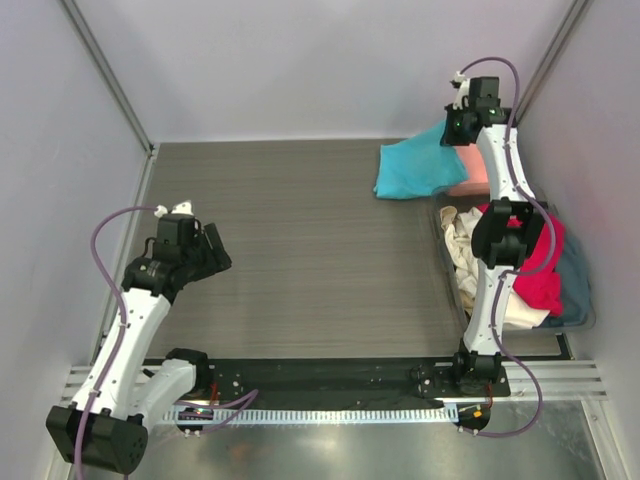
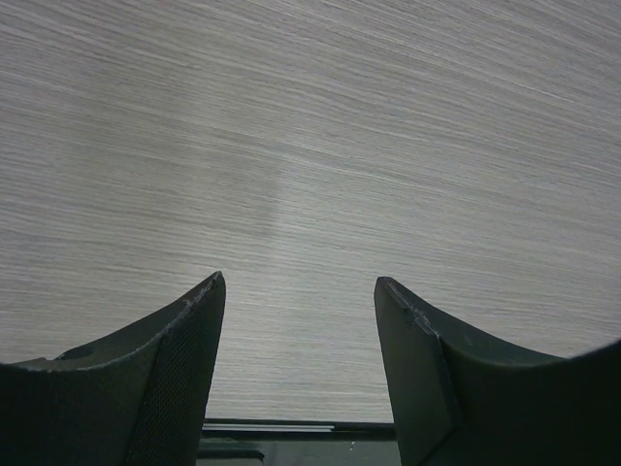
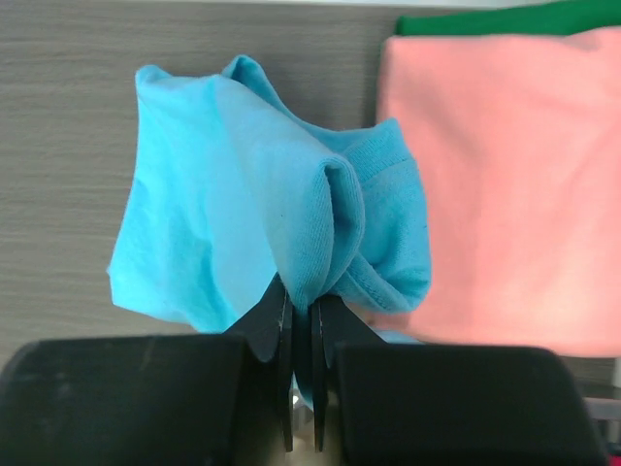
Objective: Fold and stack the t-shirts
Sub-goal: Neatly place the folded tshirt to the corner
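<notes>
- Nearest the bases, we see the left gripper (image 2: 299,283) poised over the bare wood-grain table (image 1: 300,250). Its jaws stand wide apart with nothing between them.
- To the right, near the right arm's base, a clear bin (image 1: 590,318) holds a loose heap of t-shirts: a cream one (image 1: 462,250) on the left, a red one (image 1: 540,275) in the middle and a grey-blue one (image 1: 575,270) at the right edge. All are crumpled, so we cannot give a long axis for any of them.
- Beyond the bin, at the far right of the table, the right gripper (image 3: 302,303) is closed tight on a bunched fold of the turquoise t-shirt (image 3: 233,184).
- In the top view, the turquoise cloth runs from the pinched point down and to the left, and its lower-left edge rests on the table. We cannot tell which way its neck faces.
- Just right of it lies the salmon-pink t-shirt (image 3: 505,184), flat and smooth; the turquoise bunch overlaps its left edge in the wrist view.
- Farthest off, a strip of green cloth (image 3: 485,21) shows along the pink shirt's far edge.
</notes>
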Robot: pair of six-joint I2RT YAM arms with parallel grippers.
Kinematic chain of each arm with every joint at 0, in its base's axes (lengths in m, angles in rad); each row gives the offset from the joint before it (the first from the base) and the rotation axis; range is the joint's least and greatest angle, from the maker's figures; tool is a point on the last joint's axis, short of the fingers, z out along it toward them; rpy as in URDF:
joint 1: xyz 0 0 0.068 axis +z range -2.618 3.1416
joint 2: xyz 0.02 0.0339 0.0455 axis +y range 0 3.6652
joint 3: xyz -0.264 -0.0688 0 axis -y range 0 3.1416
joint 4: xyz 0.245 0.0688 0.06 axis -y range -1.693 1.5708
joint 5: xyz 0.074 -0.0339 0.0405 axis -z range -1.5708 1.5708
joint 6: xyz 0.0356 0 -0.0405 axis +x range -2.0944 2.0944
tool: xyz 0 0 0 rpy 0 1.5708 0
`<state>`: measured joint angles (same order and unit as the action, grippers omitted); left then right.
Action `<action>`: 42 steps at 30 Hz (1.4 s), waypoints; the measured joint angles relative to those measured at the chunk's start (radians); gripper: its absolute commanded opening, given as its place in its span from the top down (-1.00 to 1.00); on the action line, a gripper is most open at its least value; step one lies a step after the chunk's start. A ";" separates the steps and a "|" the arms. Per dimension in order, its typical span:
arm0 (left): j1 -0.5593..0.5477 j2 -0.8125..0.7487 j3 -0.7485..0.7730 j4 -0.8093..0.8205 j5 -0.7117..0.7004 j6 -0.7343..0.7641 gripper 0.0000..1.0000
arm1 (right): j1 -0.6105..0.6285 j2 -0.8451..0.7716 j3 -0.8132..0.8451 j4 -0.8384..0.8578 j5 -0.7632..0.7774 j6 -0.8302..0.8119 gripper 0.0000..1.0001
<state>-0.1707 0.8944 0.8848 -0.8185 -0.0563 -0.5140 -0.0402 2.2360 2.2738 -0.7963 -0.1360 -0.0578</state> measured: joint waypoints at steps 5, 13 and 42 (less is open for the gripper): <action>0.000 0.026 0.000 0.004 0.009 0.000 -0.26 | -0.028 0.000 0.073 -0.010 0.042 -0.030 0.98; 0.000 0.043 -0.001 0.007 0.016 0.000 -0.26 | -0.043 0.000 0.156 -0.011 0.064 -0.061 0.98; 0.000 0.093 -0.001 0.014 0.024 0.000 -0.24 | -0.131 -0.055 0.198 -0.012 0.018 -0.087 0.98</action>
<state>-0.1707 0.9874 0.8837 -0.8043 -0.0326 -0.5137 -0.1711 2.1811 2.4722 -0.8082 -0.1184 -0.1452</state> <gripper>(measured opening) 0.621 0.083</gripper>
